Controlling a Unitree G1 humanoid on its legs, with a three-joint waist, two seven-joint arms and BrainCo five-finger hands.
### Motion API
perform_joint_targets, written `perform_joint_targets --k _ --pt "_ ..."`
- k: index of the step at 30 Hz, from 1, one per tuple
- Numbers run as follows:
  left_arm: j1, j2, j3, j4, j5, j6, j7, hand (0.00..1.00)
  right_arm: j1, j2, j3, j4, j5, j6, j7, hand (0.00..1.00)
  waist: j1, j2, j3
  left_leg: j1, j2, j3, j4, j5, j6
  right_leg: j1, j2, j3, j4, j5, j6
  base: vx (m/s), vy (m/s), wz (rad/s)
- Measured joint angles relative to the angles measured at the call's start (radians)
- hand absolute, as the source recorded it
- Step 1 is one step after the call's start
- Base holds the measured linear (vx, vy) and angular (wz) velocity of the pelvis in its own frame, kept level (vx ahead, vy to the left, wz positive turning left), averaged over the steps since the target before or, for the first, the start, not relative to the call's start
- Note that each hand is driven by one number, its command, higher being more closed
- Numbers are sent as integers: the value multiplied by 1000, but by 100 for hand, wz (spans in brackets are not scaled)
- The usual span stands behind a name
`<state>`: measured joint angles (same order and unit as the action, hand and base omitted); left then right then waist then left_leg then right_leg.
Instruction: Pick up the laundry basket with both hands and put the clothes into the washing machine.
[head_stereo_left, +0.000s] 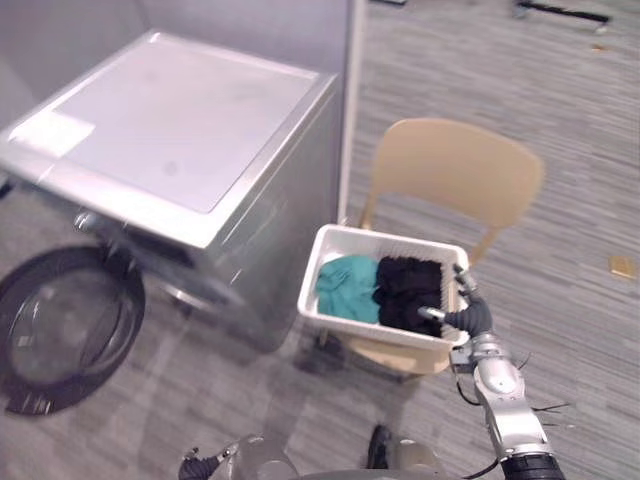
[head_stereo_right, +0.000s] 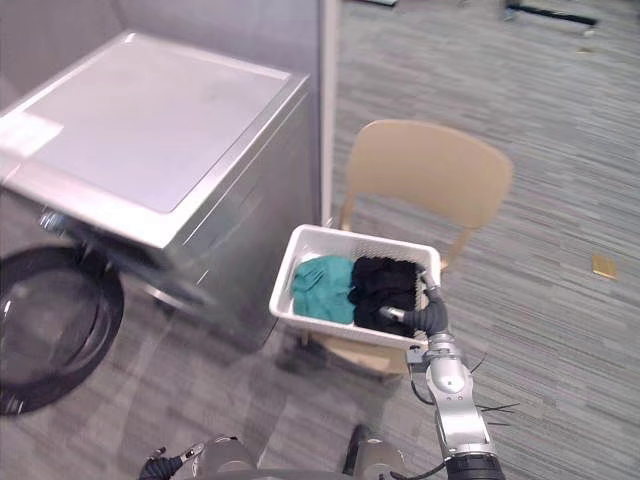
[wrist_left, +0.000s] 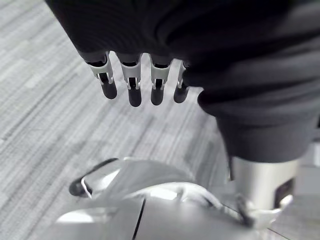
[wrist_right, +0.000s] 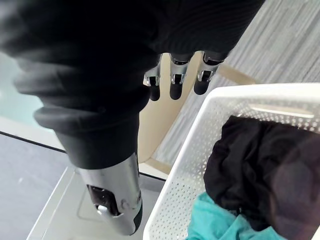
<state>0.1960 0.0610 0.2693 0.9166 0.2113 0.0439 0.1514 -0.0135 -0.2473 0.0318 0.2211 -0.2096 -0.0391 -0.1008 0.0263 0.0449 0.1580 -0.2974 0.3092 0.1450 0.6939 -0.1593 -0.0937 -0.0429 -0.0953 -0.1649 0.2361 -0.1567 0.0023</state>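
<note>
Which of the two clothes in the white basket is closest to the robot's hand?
The black garment: it fills the white plastic basket's right half, beside the right hand; the teal garment lies on the silver washing machine's side.

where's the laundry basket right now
The laundry basket sits right of centre in the eye views, on the seat of the tan chair, just right of the washing machine, with the right hand at its right end.

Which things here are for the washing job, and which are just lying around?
For the job: white laundry basket, teal cloth, black cloth, washing machine, its open door, right hand at the basket.
Just there: tan chair under the basket, small tan piece on the floor.
</note>
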Motion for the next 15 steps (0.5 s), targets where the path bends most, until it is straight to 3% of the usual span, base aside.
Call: perform_joint_targets --k 1,2,3,4,6,8,13,15 --pt "-4 -6 -20 2 0 -4 -1 0 -25 -27 19 37 -24 3 1 0 -1 14 2 22 -77 -43 -231 10 -5 13 6 16 -2 2 4 171 128 -62" --pt "-5 -8 -27 2 0 -6 -2 0 -35 -40 30 46 -38 7 0 0 0 24 2 33 -96 -61 -316 34 -24 14 14 24 -2 4 10 168 187 -82" --pt "-4 -15 -35 3 0 -7 -3 0 -58 -76 61 51 -65 8 -3 0 9 68 3 38 -110 -76 -405 144 -2 19 45 42 -7 5 25 195 222 -67" --pt "-27 7 -37 20 0 -10 -1 0 -85 -74 91 71 -78 8 2 0 15 33 15 47 -130 -59 -393 146 -5 23 25 62 -21 4 53 160 187 -57" --pt "-51 21 -45 19 0 -15 0 0 -120 -94 141 73 -107 5 18 0 9 10 25 45 -158 -53 -433 149 11 20 -7 60 -55 15 74 102 130 -2" --pt "-71 25 -47 16 -1 -22 1 0 -217 -119 220 121 -140 4 21 0 12 11 60 39 -184 -43 -456 162 29 -2 -30 64 -63 25 89 -3 140 5" --pt "-171 30 -71 14 -9 -31 14 0 -575 -191 387 316 -219 0 30 0 54 67 177 -93 -210 -42 -513 231 59 -162 -48 78 -40 53 107 -97 90 1" --pt "-188 40 -71 6 -21 -34 31 0 -645 -198 414 370 -234 2 29 0 70 65 230 -102 -216 -55 -542 256 62 -178 -50 66 -38 58 107 -78 30 22"
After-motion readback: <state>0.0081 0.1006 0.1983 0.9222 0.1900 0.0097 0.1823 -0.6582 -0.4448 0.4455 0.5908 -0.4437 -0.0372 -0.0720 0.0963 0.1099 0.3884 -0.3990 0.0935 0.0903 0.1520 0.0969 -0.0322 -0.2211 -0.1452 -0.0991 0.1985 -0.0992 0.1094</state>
